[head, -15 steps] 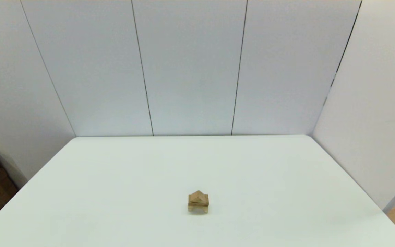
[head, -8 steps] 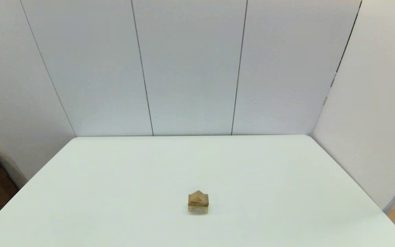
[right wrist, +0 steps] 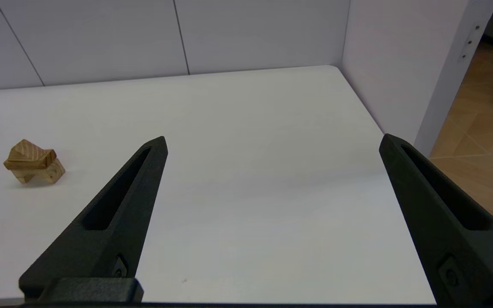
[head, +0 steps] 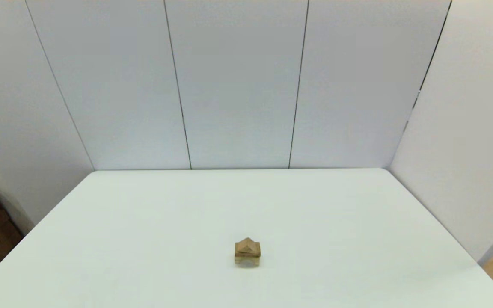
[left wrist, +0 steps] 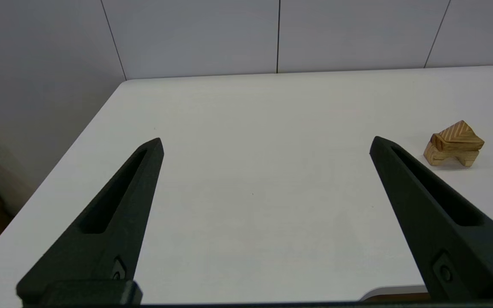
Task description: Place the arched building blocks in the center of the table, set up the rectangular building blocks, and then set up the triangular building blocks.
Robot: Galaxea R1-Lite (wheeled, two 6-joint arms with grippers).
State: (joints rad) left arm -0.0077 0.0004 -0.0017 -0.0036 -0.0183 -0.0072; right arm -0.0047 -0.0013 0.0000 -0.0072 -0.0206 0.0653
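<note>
Wooden blocks [head: 247,252] stacked on table [head: 144,222] | left claw [left wrist: 265,143] apart | right claw [right wrist: 272,141] apart

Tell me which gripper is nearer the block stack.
Neither clearly. The left gripper sits back on the left of the stack, the right gripper back on its right, both open, clear of it and about equally far.

Even, soft light from above fills all three views, bright and flat. The white table [head: 336,214] shows no glare, only a faint sheen. A small, pale shadow sits under the stacked wooden blocks [head: 247,252]. Wall panels [head: 238,85] look evenly grey. Head view is slightly soft; the wrist views are crisper, fingers sharp-edged.
</note>
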